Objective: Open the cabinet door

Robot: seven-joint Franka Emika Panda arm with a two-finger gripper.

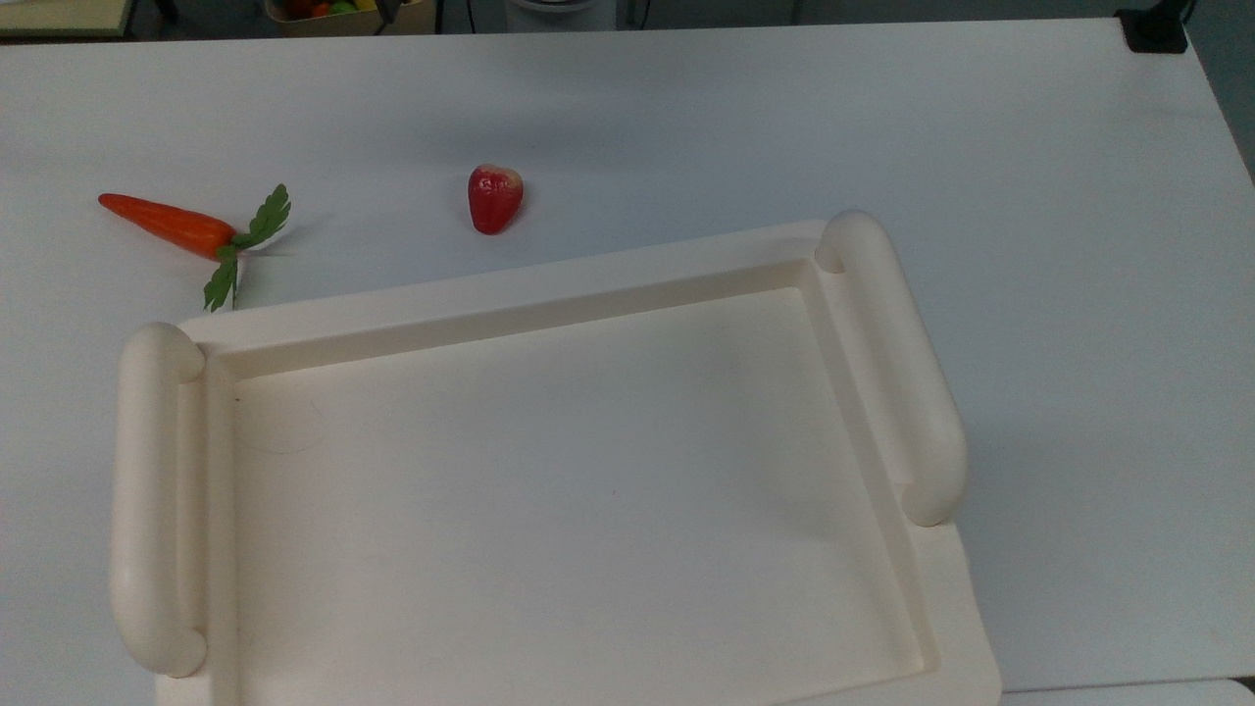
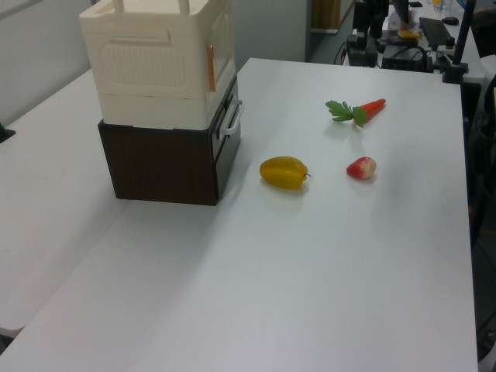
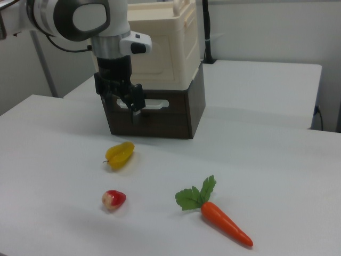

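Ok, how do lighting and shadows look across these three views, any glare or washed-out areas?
Top view: even, soft light; the cabinet top is pale and low in contrast, and the strawberry carries a small highlight. Left view: the table is bright, with a soft shadow beside the dark base. Right view: faint shadows under the carrot and the yellow fruit, no harsh glare.
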